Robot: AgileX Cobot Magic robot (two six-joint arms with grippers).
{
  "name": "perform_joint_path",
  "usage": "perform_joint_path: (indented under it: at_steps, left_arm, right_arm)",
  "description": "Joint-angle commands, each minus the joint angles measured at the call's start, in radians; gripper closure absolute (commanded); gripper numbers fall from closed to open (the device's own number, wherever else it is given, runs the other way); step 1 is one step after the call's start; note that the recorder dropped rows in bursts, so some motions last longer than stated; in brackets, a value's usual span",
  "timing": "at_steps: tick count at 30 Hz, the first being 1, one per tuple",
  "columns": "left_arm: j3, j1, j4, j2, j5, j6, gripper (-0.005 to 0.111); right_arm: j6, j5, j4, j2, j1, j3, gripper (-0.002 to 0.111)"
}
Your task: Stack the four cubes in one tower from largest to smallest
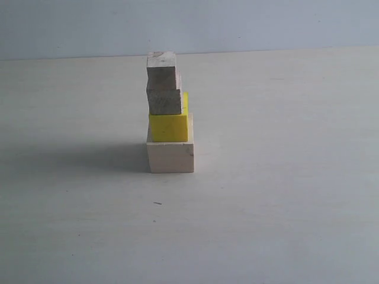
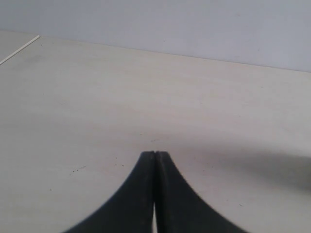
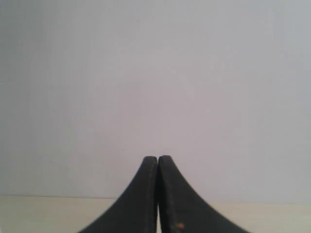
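In the exterior view a tower stands mid-table. Its base is the large pale wooden cube [image 1: 170, 155]. On that rests the yellow cube [image 1: 169, 126], then a small pale wooden cube [image 1: 164, 101], then another small pale wooden cube [image 1: 161, 70] on top, each set slightly off to the left. Neither arm shows in the exterior view. My left gripper [image 2: 154, 154] is shut with nothing in it, over bare table. My right gripper [image 3: 158, 158] is shut and empty too, facing the wall. Part of a cube appears at the right edge of the left wrist view.
The pale table [image 1: 284, 195] runs back to a light grey-blue wall [image 1: 266, 23]. The tower throws a shadow [image 1: 89, 158] to its left. A table edge [image 2: 19, 50] shows in the left wrist view.
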Motion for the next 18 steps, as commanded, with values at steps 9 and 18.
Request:
perform_joint_path:
  at_steps: [9, 18]
  left_arm:
    - [0.003, -0.004, 0.004, -0.006, -0.012, -0.003, 0.107]
    - [0.003, -0.004, 0.004, -0.006, -0.012, -0.003, 0.107]
  right_arm:
    - [-0.006, -0.089, -0.064, -0.205, -0.048, 0.285, 0.108]
    - [0.013, -0.121, -0.056, -0.285, -0.046, 0.446, 0.108]
